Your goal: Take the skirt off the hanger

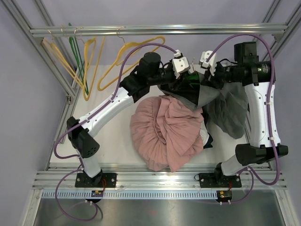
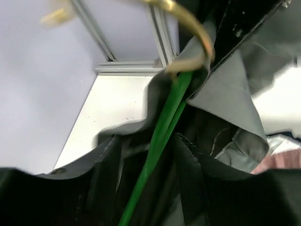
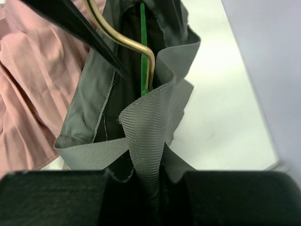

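Left jaws: released and parted. The green hanger (image 2: pixel 160 136) runs up through the gap between them, touching neither side that I can see, with dark cloth bunched around it.
Right jaws: clenched on a fold of the grey skirt (image 3: pixel 146 141), its ribbed waistband pinched right between the tips.
Skirt position: on the hanger, between the two sets of jaws. The waistband wraps the wire just ahead of the right jaws.
Step in hand: I judge the left side must take the hanger so the right can strip the band off.
Doing it well: I would close the left jaws on bare green wire, not cloth. Then I would draw the right jaws away towards the wire's end, so the band slides off rather than tightens. The brass hook (image 3: pixel 120 37), just ahead of both jaws, could snag the fold.
Left wrist view alone: shows the wire centred in the open gap.
Right wrist view alone: shows the pinch on the band.
Top view alone: shows both wrists close together and a pink skirt (image 1: pixel 164 132) heaped on the tabletop (image 1: pixel 117 136) below the jaws. Yellow hangers (image 1: pixel 89 56) sit well outside the left jaws. Neither gap is readable here.
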You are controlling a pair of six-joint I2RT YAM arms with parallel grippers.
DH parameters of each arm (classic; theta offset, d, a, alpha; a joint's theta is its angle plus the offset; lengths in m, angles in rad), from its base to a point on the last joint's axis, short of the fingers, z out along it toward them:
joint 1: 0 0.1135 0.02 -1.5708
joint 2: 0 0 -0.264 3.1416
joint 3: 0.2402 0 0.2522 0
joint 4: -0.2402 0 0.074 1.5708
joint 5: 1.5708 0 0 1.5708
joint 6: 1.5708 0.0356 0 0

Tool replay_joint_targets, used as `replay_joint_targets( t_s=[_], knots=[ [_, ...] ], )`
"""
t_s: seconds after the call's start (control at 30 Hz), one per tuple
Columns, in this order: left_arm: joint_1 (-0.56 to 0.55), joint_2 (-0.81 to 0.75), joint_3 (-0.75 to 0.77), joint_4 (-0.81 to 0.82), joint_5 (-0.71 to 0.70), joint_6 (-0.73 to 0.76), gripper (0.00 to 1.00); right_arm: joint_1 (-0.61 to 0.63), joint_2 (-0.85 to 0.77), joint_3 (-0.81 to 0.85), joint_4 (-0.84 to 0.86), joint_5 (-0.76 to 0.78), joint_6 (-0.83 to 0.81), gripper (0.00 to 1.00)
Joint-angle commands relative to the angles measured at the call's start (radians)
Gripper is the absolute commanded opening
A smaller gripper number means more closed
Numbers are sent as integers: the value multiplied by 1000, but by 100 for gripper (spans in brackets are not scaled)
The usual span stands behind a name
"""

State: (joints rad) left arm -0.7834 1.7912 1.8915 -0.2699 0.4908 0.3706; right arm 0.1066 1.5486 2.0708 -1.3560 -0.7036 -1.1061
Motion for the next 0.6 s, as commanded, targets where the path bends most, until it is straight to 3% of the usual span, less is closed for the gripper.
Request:
replay_joint_targets(
  t_s=[0.0,0.2,0.23,0.4,0.57],
  knots=[
    [9,-121,-38,247,-84,-171,54,-91,-79,-17,21,-43,212,0],
    [13,-208,-121,213,-308,-370,85,-145,-186,-136,77,-83,291,0],
    [15,-217,-133,201,-340,-457,87,-146,-199,-143,89,-86,308,0],
    [32,-269,-245,126,-394,-593,98,-148,-251,-169,147,-83,385,0],
    [38,-270,-276,39,-454,-699,99,-151,-278,-173,204,-93,446,0]
  ],
)
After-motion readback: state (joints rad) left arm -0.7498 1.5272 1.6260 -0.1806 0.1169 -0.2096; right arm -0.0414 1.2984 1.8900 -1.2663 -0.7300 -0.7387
